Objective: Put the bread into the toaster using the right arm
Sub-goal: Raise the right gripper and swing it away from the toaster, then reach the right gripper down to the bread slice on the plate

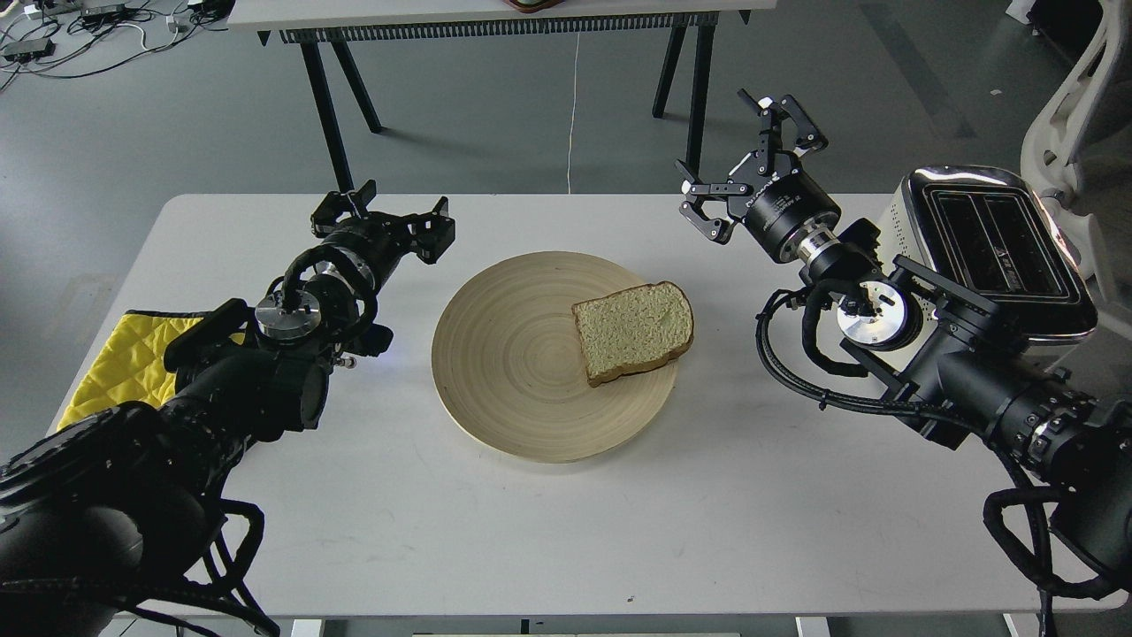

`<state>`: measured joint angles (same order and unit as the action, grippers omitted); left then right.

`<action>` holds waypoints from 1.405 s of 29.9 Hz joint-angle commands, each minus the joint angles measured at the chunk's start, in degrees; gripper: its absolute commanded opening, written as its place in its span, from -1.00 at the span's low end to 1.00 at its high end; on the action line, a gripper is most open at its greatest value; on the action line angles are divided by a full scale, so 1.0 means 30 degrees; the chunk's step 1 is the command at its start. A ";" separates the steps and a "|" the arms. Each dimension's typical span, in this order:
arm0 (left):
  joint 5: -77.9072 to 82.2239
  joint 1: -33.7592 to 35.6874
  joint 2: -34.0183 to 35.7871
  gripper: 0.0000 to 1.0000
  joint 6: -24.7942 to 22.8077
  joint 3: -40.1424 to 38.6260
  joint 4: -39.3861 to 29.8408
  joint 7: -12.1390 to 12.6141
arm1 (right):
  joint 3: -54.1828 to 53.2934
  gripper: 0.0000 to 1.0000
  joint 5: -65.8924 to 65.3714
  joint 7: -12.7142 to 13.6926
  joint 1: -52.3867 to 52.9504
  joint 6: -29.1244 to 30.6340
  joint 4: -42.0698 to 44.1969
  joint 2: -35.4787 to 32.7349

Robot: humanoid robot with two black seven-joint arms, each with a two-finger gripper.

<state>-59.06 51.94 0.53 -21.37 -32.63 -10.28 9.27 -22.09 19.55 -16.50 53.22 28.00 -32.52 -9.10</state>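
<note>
A slice of bread (633, 330) lies flat on the right part of a round wooden plate (504, 354) at the table's middle. The cream-white toaster (995, 243) with its chrome top and two empty slots stands at the table's right edge. My right gripper (752, 168) hangs open above the table, up and to the right of the bread and left of the toaster, holding nothing. My left gripper (382, 217) is open too, just left of the plate's far rim, with nothing between its fingers.
A yellow quilted cloth (119, 358) lies at the table's left edge under my left arm. Beyond the white table (566, 531) stands another table on black legs (332, 115). A white chair (1079, 97) sits behind the toaster.
</note>
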 commanded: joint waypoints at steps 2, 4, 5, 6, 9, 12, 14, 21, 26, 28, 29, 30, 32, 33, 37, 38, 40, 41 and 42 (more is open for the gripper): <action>0.0000 0.0002 -0.0030 1.00 0.0003 0.0008 0.0000 -0.0015 | 0.0010 0.99 -0.0012 -0.0007 -0.0014 -0.0001 0.0030 0.0016; 0.0000 0.0002 -0.0089 1.00 0.0003 -0.0021 -0.0030 -0.0015 | 0.0039 0.99 -0.0012 -0.0007 -0.0014 -0.0001 0.0059 0.0016; 0.0000 0.0002 -0.0060 1.00 0.0003 -0.0021 -0.0001 -0.0132 | 0.0068 0.99 -0.0012 0.0022 -0.0014 -0.0001 0.0059 0.0016; 0.0000 0.0002 -0.0089 1.00 0.0003 0.0008 -0.0029 -0.0046 | 0.0097 0.99 -0.0012 -0.0006 0.0015 -0.0001 0.0030 -0.0013; 0.0000 0.0002 -0.0089 1.00 0.0003 -0.0021 -0.0001 -0.0074 | 0.0156 0.99 -0.0100 -0.0036 -0.0014 -0.0001 0.0175 -0.0013; 0.0000 0.0002 -0.0089 1.00 0.0003 0.0008 -0.0030 -0.0074 | 0.0156 0.99 -0.0363 -0.0036 0.0073 -0.0001 0.0410 0.0016; 0.0000 0.0002 -0.0089 1.00 0.0003 -0.0021 -0.0029 -0.0074 | 0.0185 0.99 -0.0597 -0.0036 0.0307 -0.0001 0.0528 -0.0071; 0.0000 0.0002 -0.0089 1.00 0.0003 -0.0021 -0.0030 -0.0074 | 0.0156 0.99 -0.4492 -0.0007 0.0983 -0.0001 -0.0026 -0.1558; 0.0000 0.0002 -0.0089 1.00 0.0003 -0.0021 -0.0030 -0.0074 | 0.0535 0.99 -0.5400 -0.0007 0.1099 -0.1389 -0.1171 -0.2709; 0.0000 0.0002 -0.0089 1.00 0.0003 -0.0021 -0.0030 -0.0074 | 0.1382 0.99 -0.6860 -0.0007 0.1274 -0.3435 -0.1171 -0.2592; 0.0000 0.0002 -0.0089 1.00 0.0003 -0.0021 -0.0030 -0.0074 | 0.1822 0.99 -0.7593 -0.0007 0.1391 -0.4374 -0.1316 -0.2504; 0.0000 0.0002 -0.0089 1.00 0.0003 -0.0021 -0.0030 -0.0074 | 0.2261 0.99 -0.8325 0.0022 0.1595 -0.5312 -0.1492 -0.2475; 0.0000 0.0032 -0.0089 1.00 0.0003 -0.0021 -0.0030 -0.0074 | 0.3169 0.99 -0.9354 0.0110 0.1889 -0.6925 -0.1755 -0.2270; 0.0000 0.0032 -0.0089 1.00 0.0003 -0.0021 -0.0030 -0.0074 | 0.3899 0.99 -0.9706 0.0110 0.2064 -0.7686 -0.1902 -0.2095; 0.0000 0.0032 -0.0089 1.00 0.0003 -0.0021 -0.0030 -0.0074 | 0.7589 0.99 -0.9973 0.0140 0.2767 -1.0822 -0.1991 -0.1392; 0.0000 0.0032 -0.0089 1.00 0.0003 -0.0021 -0.0030 -0.0074 | 0.8497 0.99 -0.9973 0.0169 0.2943 -1.1583 -0.2049 -0.1187; 0.0000 0.0032 -0.0089 1.00 0.0003 -0.0021 -0.0030 -0.0074 | 0.9760 0.99 -0.9973 0.0198 0.3033 -1.2582 -0.2254 -0.0952; 0.0000 0.0032 -0.0089 1.00 0.0003 -0.0021 -0.0030 -0.0074 | 1.0317 0.99 -0.9973 0.0256 0.3033 -1.3109 -0.2545 -0.0893; 0.0000 0.0032 -0.0089 1.00 0.0003 -0.0021 -0.0030 -0.0074 | 1.0612 0.98 -0.9973 0.0257 0.3033 -1.3462 -0.2867 -0.0892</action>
<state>-59.06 52.04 0.25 -21.36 -32.70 -10.37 9.05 5.37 -10.35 -15.91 62.06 -8.29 -39.18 -12.35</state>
